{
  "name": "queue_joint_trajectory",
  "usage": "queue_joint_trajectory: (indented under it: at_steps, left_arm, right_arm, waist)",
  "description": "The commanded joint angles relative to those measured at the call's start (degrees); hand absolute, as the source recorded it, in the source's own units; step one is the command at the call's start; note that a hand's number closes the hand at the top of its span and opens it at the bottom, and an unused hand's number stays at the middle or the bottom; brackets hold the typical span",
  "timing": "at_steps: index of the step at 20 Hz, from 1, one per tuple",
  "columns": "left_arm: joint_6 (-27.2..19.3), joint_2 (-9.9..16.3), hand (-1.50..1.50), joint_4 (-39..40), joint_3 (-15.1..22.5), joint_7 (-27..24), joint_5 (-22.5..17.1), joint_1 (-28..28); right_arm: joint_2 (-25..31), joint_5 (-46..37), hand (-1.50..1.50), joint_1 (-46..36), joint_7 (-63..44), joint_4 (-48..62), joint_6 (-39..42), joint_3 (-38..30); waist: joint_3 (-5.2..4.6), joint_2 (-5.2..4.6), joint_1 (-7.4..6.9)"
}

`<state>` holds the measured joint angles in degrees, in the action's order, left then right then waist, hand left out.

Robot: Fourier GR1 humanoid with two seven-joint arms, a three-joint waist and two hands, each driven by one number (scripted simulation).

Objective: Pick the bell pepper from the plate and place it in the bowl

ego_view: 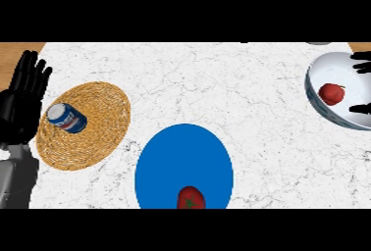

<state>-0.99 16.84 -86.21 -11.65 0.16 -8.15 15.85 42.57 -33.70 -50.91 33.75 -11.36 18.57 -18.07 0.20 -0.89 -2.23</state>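
Peppers number two: one red bell pepper (191, 198) lies on the near end of the single blue plate (184, 157), and a second red pepper (332, 93) sits inside the lone white bowl (323, 105), far to the right of the plate and beyond it. One woven straw mat (94, 122) lies just left of the plate, carrying one upright blue-and-white can (66, 117). White marble counter (217, 83) runs under everything, with brown wood showing at its far corners. Right hand (361, 66) shows only as dark fingertips at the bowl's right rim, apart from the pepper inside; whether they are spread or curled cannot be told. Left hand (23, 98) rests left of the mat, fingers straight and holding nothing, well apart from the plate's pepper.
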Motion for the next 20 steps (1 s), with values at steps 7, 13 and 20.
queue_joint_trajectory:
  at_steps: [7, 13, 20]
  left_arm:
    - [0.63, 0.47, 0.0, 0.0, -0.47, -0.63, -0.03, -0.65]
    - [-0.02, -0.58, 0.0, -0.19, 0.71, -0.95, 0.83, 0.14]
    - [0.75, -0.09, 0.0, -0.24, -0.16, -0.53, -0.38, 0.06]
  right_arm:
    - [7.4, 11.71, -1.5, -1.66, -0.9, 3.09, -3.0, -13.17]
    - [13.3, 15.75, -1.5, 1.43, -2.94, 5.85, -0.18, -17.71]
    - [19.11, 18.98, -1.5, 7.53, 0.77, 6.79, 6.94, -21.11]
  waist:
    - [0.1, -0.43, -0.62]
    - [0.3, -0.98, -0.99]
    - [0.7, -1.27, -0.68]
